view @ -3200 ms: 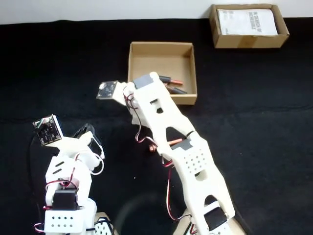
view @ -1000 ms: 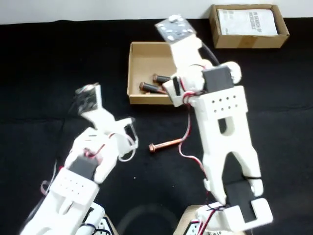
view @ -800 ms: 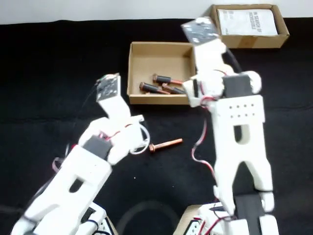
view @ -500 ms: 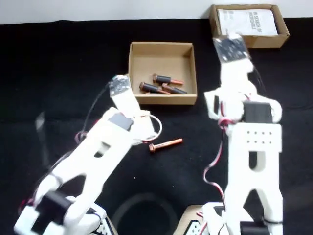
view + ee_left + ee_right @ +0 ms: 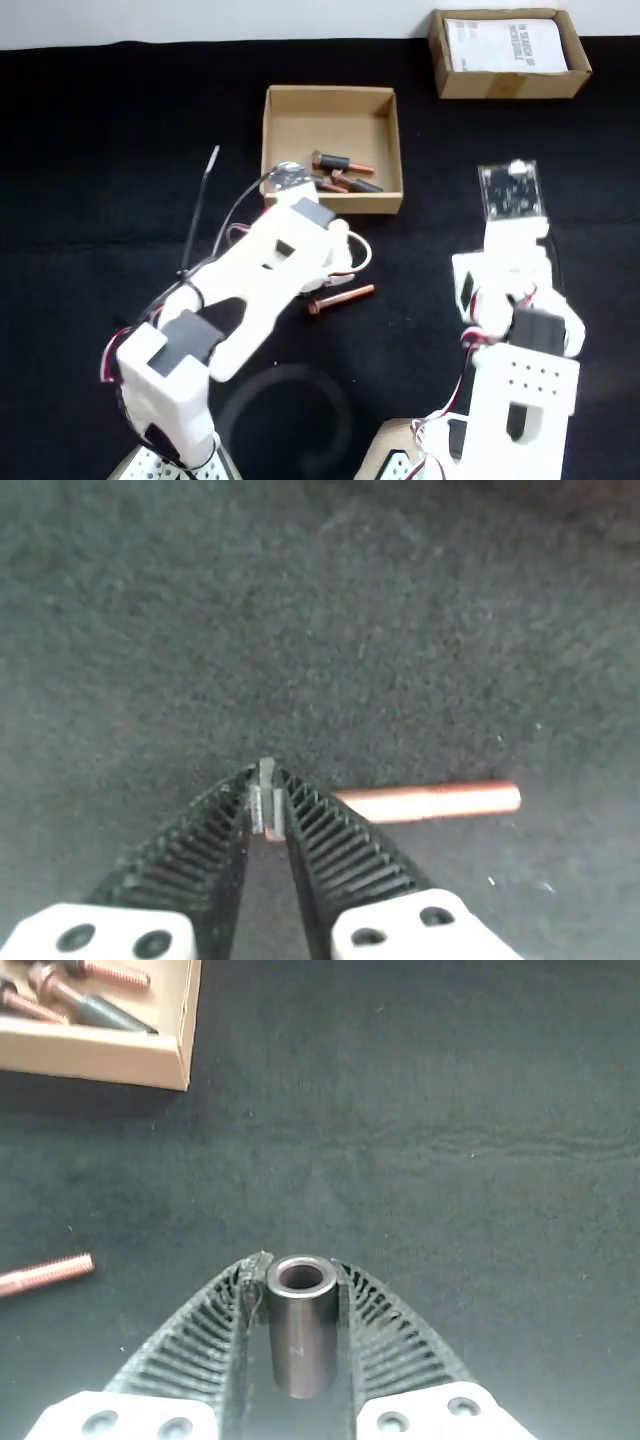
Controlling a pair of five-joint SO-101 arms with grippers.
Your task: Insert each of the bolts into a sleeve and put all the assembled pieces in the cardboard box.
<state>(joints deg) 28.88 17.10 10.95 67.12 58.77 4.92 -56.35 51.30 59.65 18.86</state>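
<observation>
One of two pincers holds a part. The left pincer [image 5: 265,792] is closed and empty at the head of a bolt [image 5: 430,801] lying on the black cloth [image 5: 120,150]. The right pincer [image 5: 298,1272] clamps a grey sleeve [image 5: 302,1335], well apart from the bolt. About three joined pieces [image 5: 335,172] lie in the cardboard box [image 5: 331,92], so this pair looks like the only one left to join. The left arm's looping wire [image 5: 358,255] hangs near the bolt. A second box [image 5: 510,84] holding paper sits at the far corner.

The sleeve [image 5: 302,1330] between the ribbed black plastic fingers [image 5: 392,1332] is smooth dark metal. The bolt [image 5: 430,802] is coppery metal, lying on matt, fuzzy cloth [image 5: 300,630].
</observation>
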